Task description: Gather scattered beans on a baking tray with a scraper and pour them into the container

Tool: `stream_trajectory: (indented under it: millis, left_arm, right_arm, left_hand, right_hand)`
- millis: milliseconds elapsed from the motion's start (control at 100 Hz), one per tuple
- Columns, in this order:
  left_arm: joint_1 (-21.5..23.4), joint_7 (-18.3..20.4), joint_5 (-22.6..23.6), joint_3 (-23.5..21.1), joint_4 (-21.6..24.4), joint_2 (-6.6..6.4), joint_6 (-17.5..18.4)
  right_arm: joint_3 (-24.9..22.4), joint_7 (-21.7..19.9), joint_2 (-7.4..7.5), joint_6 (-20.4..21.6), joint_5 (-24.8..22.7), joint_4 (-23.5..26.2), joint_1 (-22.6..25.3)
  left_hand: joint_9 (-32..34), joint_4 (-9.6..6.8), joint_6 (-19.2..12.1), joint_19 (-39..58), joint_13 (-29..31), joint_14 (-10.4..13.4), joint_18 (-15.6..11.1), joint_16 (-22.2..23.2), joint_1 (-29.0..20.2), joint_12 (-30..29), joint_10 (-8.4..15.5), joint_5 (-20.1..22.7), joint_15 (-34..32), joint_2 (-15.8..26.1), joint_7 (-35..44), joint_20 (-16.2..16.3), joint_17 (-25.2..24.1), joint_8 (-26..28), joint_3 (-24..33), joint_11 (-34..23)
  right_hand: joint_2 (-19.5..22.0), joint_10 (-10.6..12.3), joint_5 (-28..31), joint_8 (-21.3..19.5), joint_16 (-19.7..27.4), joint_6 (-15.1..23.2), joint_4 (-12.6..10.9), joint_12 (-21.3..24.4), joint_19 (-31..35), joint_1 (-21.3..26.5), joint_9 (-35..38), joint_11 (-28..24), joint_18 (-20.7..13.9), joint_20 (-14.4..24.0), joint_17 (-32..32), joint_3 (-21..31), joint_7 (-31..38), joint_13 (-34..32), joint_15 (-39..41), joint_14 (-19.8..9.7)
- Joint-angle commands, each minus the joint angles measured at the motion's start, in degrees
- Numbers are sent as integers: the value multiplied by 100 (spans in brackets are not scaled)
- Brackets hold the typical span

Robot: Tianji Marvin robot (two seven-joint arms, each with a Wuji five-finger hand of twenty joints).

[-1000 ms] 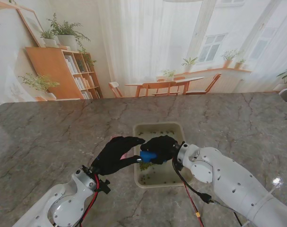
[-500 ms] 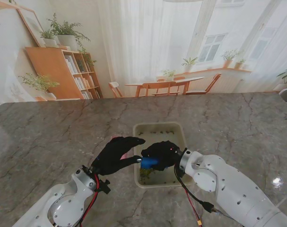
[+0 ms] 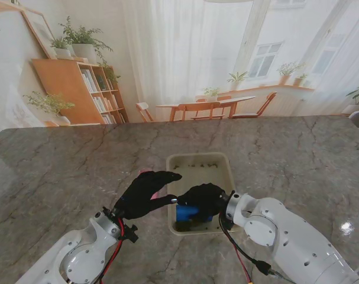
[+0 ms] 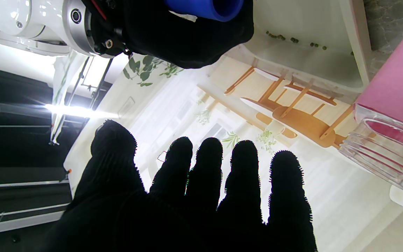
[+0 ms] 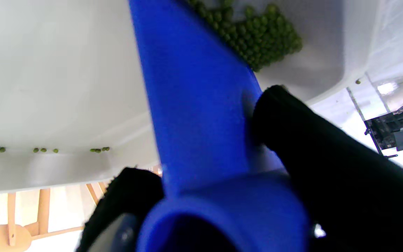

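A cream baking tray (image 3: 222, 161) lies in the middle of the table. My right hand (image 3: 204, 199) is shut on the blue scraper (image 3: 190, 212) at the tray's near end. In the right wrist view the scraper's blade (image 5: 194, 87) stands against a heap of green beans (image 5: 257, 31) at the tray's wall. A few stray beans (image 5: 46, 150) lie along the far wall. My left hand (image 3: 145, 193) hovers open just left of the tray, fingers spread. The clear container (image 4: 383, 154) and a pink object (image 4: 397, 84) show in the left wrist view.
The tray sits on a grey marble table (image 3: 61, 171). My left hand hides the container and most of the pink object (image 3: 145, 172) in the stand view. My right arm (image 3: 285, 236) crosses the table near the tray's near right corner.
My right hand has pulled the scraper toward me along the tray, to its near end, and the beans have been swept with it. My left hand has stayed still.
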State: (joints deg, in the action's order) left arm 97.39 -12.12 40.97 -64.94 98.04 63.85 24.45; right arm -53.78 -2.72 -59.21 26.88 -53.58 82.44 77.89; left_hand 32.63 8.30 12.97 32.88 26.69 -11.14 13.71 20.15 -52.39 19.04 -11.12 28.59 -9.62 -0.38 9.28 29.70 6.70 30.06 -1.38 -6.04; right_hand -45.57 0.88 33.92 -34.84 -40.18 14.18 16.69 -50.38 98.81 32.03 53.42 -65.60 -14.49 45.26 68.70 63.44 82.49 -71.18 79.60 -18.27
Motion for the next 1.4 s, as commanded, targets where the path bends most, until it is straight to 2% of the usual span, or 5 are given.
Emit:
stream_trajectory:
  millis: [0, 570, 820, 1130, 1390]
  left_arm:
    - [17, 2, -17, 14, 0, 5, -8]
    - [7, 7, -20, 18, -19, 4, -21]
    - [19, -2, -8, -1, -18, 4, -12]
    - [13, 48, -28, -1, -22, -3, -25]
    - [16, 65, -23, -6, -15, -7, -44]
  right_arm:
    - [-11, -178, 54, 39, 24, 46, 146]
    - [-46, 1038, -131, -1267, -579, 259, 103]
    - [559, 1499, -226, -1869, -695, -356, -752]
    - [1480, 1755, -398, -2225, -352, -1431, -1819]
    - [2111, 1948, -523, -2227, -138, -2166, -2451]
  left_hand:
    - [16, -584, -126, 11, 102, 22, 96, 24, -147, 92, 137, 61, -4, 204, 4, 182, -27, 29, -88, 12]
    - [11, -584, -120, 12, 101, 17, 99, 25, -148, 91, 137, 54, -4, 207, 1, 184, -26, 27, -88, 14]
    - [15, -584, -115, 14, 108, 8, 107, 27, -147, 92, 131, 58, -7, 208, 3, 186, -28, 27, -88, 13]
    - [15, -584, -118, 16, 109, 17, 107, 27, -146, 91, 133, 59, -6, 214, 3, 188, -29, 27, -88, 13]
    - [13, -584, -119, 15, 107, 18, 102, 27, -147, 90, 134, 58, -5, 218, 3, 189, -28, 28, -87, 14]
  right_hand:
    - [-56, -3, 259, 111, -52, 503, 176, -95, 679, 273, 181, 56, -1772, 190, 113, 325, 120, -520, 151, -659]
    - [-50, -22, 218, 85, -121, 428, 172, -174, 679, 297, 160, 63, -1737, 218, 113, 376, 178, -523, 142, -653]
    - [26, 177, 143, -420, 116, 608, 174, -251, 816, 258, -52, -121, -1013, -177, 69, 421, 121, -510, 154, -181]
    - [197, 277, 310, -1994, 600, 787, 137, -186, -727, 274, -652, -402, 510, -1244, -373, 431, -1, 587, -662, 490]
    - [344, 134, 381, -2771, 775, 790, 111, -106, -1237, 276, -1130, -518, 1008, -1330, -1042, 375, 83, 1201, -884, 811]
